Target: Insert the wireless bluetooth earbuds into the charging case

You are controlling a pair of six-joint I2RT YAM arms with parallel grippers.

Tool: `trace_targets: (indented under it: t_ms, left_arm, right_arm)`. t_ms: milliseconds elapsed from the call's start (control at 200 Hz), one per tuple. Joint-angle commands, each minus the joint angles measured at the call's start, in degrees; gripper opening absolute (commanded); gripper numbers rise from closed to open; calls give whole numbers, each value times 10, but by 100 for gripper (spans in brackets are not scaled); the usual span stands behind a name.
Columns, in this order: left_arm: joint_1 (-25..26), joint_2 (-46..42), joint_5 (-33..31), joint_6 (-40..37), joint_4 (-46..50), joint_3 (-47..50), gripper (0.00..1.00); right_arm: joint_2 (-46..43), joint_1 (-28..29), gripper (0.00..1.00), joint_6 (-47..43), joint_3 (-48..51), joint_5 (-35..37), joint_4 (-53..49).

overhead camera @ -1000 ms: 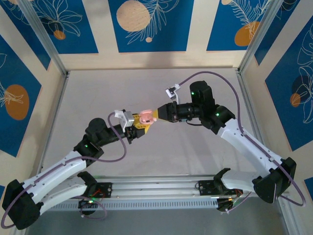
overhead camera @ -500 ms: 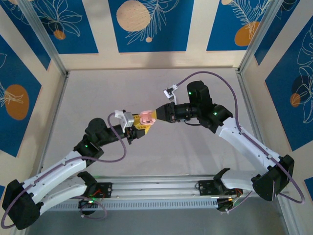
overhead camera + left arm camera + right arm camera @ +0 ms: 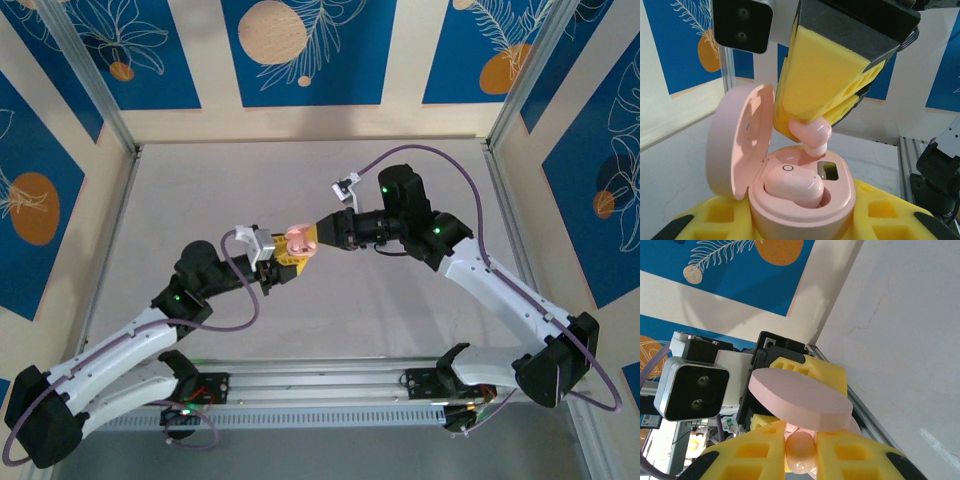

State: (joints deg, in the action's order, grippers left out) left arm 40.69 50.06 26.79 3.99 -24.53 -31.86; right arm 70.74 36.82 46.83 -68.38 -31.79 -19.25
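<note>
The left gripper is clamped on the pink charging case, with its yellow padded fingers pressed to either side of the case's lower body. The case's lid stands hinged open and upright at the case's left edge in the left wrist view. A seated earbud, also pink, lies in the well of the case nearest the lid. Beside it, a small dark window shows on the case's inner deck.

The right gripper reaches in from above the case, its yellow pads closed on a second earbud. This pink bud hangs just above the case's open side with its stem pointing down toward the deck. Whether the stem touches the case cannot be told.

In the right wrist view the lid appears as a flat pink oval, and the second earbud sits just below it, pinched between the two yellow fingertips.
</note>
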Motion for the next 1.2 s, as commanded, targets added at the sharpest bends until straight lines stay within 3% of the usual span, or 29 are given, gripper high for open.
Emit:
trace_targets:
  t_ms: [0,900,1191]
  left_arm:
    - [3,-2,20,-3,-31,1,32]
    - [2,-7,16,4,-40,1,32]
    - [2,-7,13,2,-39,3,32]
  right_arm:
    - [5,7,21,-15,-19,20,-16]
    - [10,26,29,-55,-48,90,-98]
    - [5,26,37,-55,-55,96,-102]
